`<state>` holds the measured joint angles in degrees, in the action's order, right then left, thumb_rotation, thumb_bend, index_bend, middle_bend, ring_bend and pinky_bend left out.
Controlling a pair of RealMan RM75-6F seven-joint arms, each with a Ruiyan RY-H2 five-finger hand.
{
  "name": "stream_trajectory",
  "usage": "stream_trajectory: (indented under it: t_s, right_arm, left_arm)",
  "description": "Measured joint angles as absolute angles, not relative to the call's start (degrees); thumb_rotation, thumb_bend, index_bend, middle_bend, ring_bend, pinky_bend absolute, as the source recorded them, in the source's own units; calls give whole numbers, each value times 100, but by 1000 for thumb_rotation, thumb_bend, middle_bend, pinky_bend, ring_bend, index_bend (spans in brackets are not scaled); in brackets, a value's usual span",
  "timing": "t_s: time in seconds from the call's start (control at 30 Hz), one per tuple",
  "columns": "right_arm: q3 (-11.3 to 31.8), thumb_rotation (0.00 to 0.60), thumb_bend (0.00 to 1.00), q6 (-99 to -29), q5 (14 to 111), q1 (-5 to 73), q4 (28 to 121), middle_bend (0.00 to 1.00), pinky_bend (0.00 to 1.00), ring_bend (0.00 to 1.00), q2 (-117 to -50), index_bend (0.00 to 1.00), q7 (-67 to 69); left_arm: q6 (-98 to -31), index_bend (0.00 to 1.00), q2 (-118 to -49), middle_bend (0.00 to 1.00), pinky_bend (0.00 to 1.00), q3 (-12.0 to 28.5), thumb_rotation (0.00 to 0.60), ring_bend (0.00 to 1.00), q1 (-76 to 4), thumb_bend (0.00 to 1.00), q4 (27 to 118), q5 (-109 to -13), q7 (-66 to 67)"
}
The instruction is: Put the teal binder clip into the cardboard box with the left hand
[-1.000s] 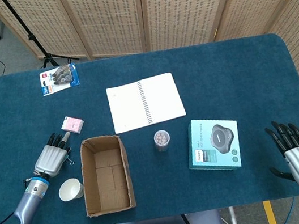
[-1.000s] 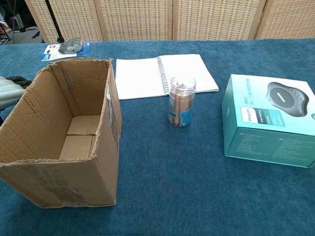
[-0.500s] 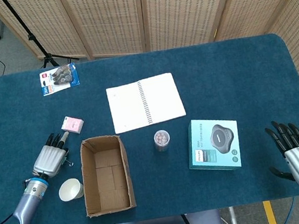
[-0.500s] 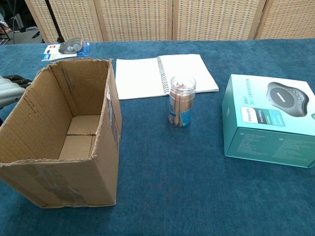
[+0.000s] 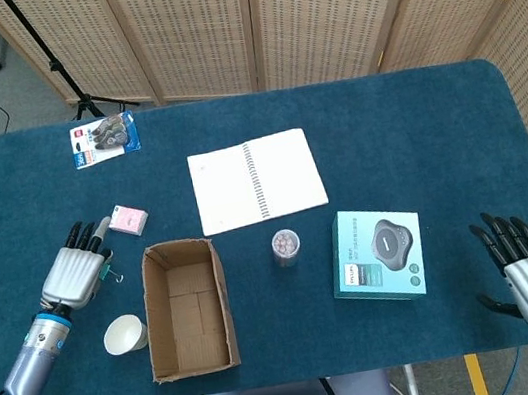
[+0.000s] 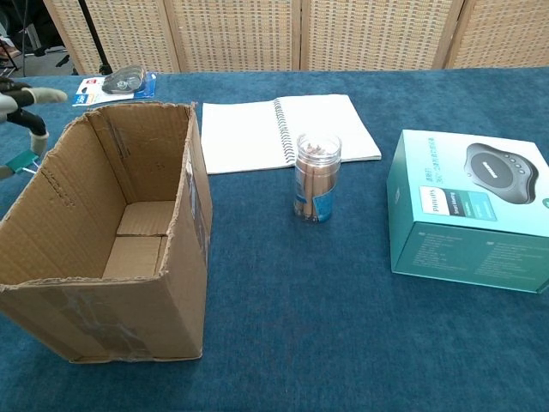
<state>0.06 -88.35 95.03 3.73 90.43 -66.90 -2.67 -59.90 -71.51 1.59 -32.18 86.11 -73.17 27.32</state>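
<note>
The teal binder clip point(image 5: 108, 274) hangs just under my left hand point(image 5: 71, 270), pinched at its thumb side and lifted off the table. In the chest view the clip point(image 6: 19, 160) shows at the far left edge, below the left hand point(image 6: 24, 101), just outside the box's left wall. The open cardboard box point(image 5: 153, 322) stands to the right of that hand, with nothing inside; its near wall point(image 6: 103, 309) fills the chest view's lower left. My right hand point(image 5: 522, 266) hovers at the table's front right corner with fingers spread, holding nothing.
A white paper cup point(image 5: 124, 333) sits beside the box, below the left hand. A pink sticky pad point(image 5: 129, 219), blue blister pack point(image 5: 104, 139), open spiral notebook point(image 5: 256, 179), clear jar point(image 6: 316, 177) and teal product box point(image 6: 467, 215) lie further off.
My left hand has risen and shifted up and left, lifting the teal clip off the table. The right hand has not moved.
</note>
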Motion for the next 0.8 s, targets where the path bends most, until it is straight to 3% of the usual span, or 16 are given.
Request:
stream_trajectory:
  t_s: [0.33, 0.8]
  right_arm:
    - [-7, 600, 156, -8826, 9516, 374, 9042, 0, 0, 0, -6690, 20, -262]
    - [-1, 600, 156, -8779, 9482, 394, 9057, 0, 0, 0, -6659, 20, -201]
  left_arm:
    - [-6728, 595, -6281, 0, 0, 346, 600, 0, -2994, 365, 9914, -7730, 2531]
    - [-7259, 597, -6301, 0, 0, 570, 600, 0, -2934, 365, 11049, -8039, 3191]
